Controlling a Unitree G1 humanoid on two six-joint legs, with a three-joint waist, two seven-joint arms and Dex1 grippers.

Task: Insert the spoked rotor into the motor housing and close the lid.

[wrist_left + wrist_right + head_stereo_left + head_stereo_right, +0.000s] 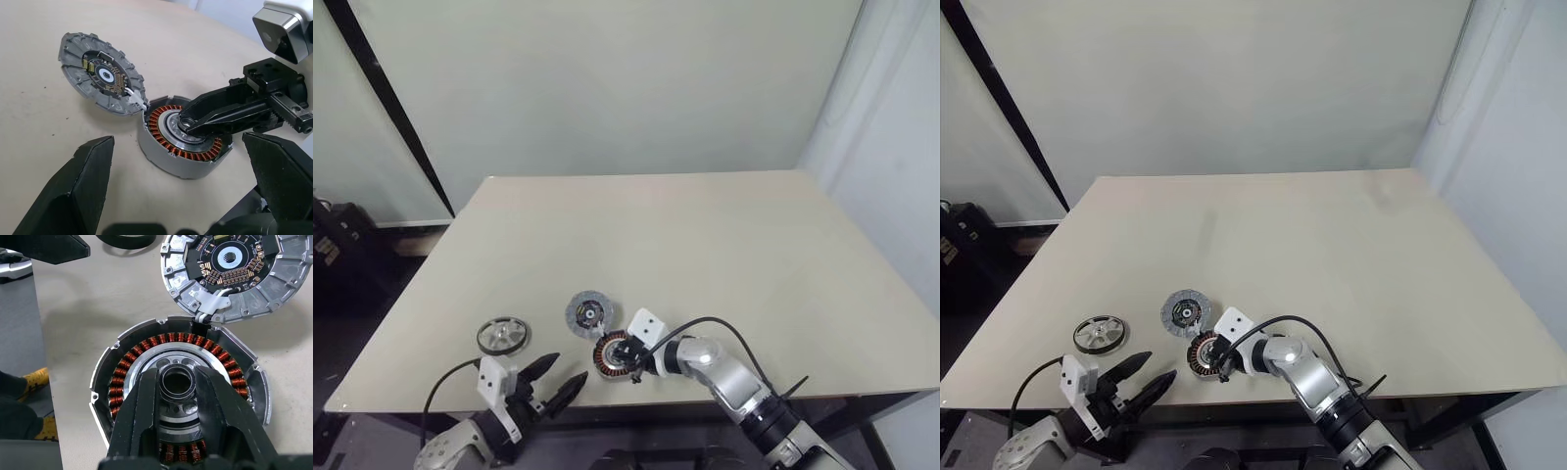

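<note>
The right gripper (177,384) reaches over the motor housing (182,142), its 2 black fingers (139,416) closed narrowly on the raised silver hub at the centre of the copper windings. The housing sits near the table's (705,255) front edge, with its open lid (100,73) touching its rim on the far side. The left gripper (555,379) hovers at the front edge with its fingers spread wide, holding nothing. The spoked rotor (503,335) lies near the front-left corner.
</note>
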